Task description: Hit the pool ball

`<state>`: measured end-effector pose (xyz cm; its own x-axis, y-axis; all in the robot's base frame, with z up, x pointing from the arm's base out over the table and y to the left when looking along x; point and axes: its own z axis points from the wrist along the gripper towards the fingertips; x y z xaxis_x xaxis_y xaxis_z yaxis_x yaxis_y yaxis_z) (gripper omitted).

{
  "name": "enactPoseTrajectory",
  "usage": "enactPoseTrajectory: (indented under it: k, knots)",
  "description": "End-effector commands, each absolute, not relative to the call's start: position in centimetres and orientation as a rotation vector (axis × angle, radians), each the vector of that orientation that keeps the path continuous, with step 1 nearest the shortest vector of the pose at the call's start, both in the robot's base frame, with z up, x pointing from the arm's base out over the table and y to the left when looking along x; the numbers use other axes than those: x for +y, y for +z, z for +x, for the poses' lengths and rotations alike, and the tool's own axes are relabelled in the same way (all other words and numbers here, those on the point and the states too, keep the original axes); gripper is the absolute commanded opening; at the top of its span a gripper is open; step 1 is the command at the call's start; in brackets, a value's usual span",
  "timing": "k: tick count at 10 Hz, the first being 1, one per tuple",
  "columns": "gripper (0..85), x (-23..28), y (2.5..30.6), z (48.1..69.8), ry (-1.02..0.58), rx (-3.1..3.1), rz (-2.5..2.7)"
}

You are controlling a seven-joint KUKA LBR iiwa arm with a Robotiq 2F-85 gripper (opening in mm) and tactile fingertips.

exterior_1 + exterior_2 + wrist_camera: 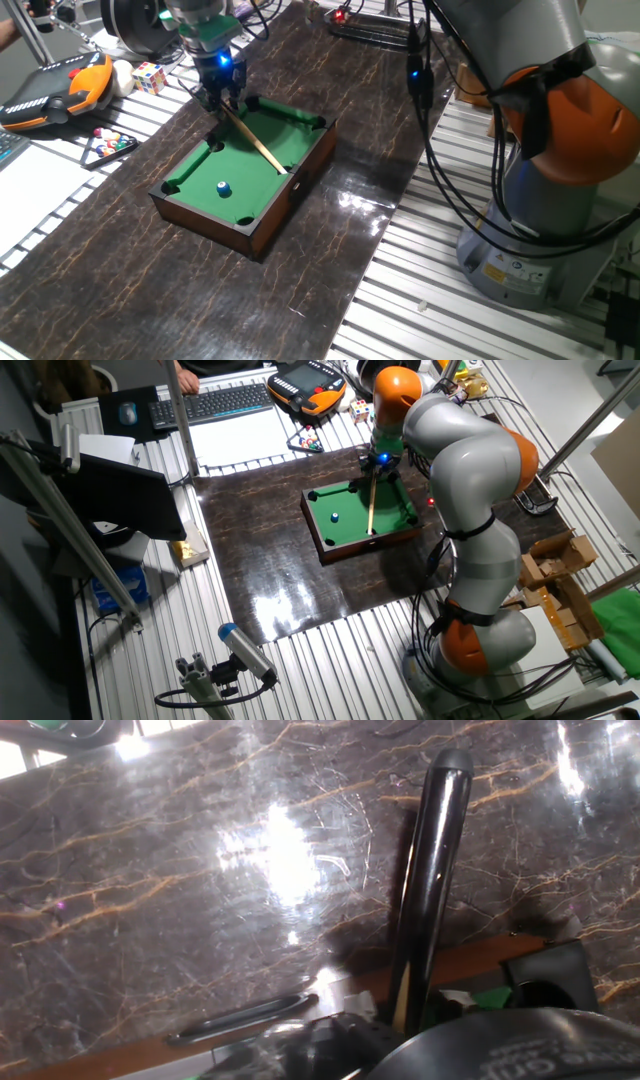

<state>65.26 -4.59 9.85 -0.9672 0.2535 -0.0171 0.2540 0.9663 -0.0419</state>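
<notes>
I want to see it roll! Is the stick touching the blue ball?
No, the stick lies across the far half of the green table, apart from the ball.

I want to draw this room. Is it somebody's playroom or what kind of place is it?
Probably a robot lab, not a playroom. A big orange and grey robot arm stands by a metal workbench, a computer keyboard sits nearby, and the toy pool table looks set up for a test.

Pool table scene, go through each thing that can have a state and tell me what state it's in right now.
gripper: partly open, closing on the cue stick, above the far end of the table.
cue stick: not yet held, slanting down over the felt, tip near a side rail.
pool ball: resting on the felt, apart from the cue.
miniature pool table: upright on the dark mat.
</notes>
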Motion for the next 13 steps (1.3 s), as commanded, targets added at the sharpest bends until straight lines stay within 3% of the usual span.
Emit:
enactPoseTrajectory:
  k: [1,6,13]
  knots:
    - [31.0,-4.6,9.8,65.2,-0.070,3.102,0.396]
    - [0.7,-4.5,10.4,65.3,-0.015,3.113,0.420]
    - [0.7,-6.8,13.6,66.9,0.012,3.010,0.790]
